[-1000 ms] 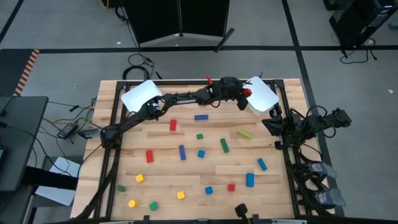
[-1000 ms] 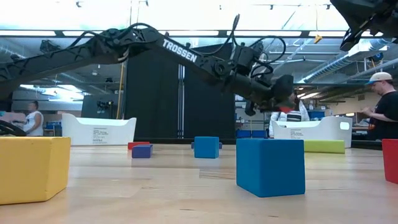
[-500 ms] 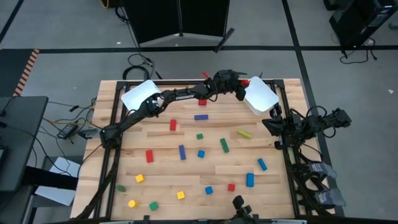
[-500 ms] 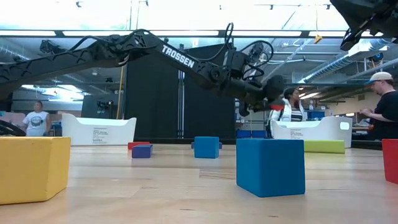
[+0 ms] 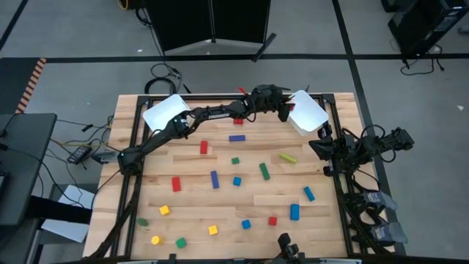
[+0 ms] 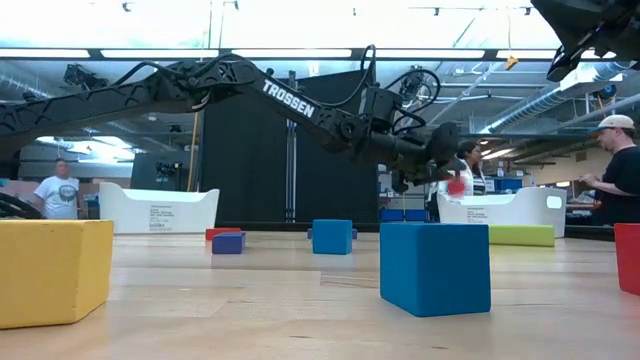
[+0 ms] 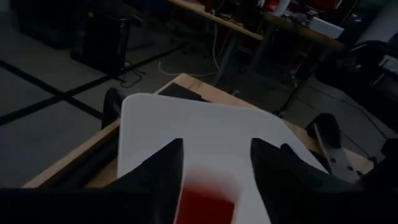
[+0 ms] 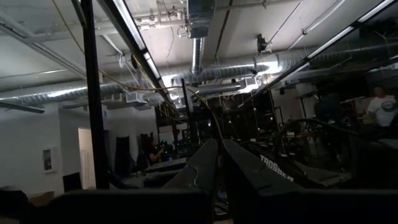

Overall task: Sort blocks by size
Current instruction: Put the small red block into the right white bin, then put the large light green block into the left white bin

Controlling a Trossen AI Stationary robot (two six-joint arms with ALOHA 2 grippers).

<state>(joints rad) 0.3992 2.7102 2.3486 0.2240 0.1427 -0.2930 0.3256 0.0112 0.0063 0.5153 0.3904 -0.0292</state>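
My left gripper (image 7: 214,146) reaches across the far side of the table and stands open over the right white bin (image 5: 308,111). A red block (image 7: 205,202) shows blurred just below its fingers, above the bin's floor; in the low view the red block (image 6: 457,186) is under the gripper (image 6: 440,160), just above the bin's rim. Many other blocks lie flat on the table, among them a blue bar (image 5: 237,137) and a red block (image 5: 204,147). My right gripper (image 8: 219,158) is shut, folded back at the table's right edge.
A second white bin (image 5: 167,111) sits at the far left corner. Blocks are scattered over the middle and near part of the table, with a big blue cube (image 6: 435,268) and a yellow one (image 6: 50,270) close to the low camera. People stand in the room behind.
My left gripper has shifted a little toward the far edge over the right bin and has let go of the red block. The block, earlier between the fingers, is now below them and dropping toward the bin.
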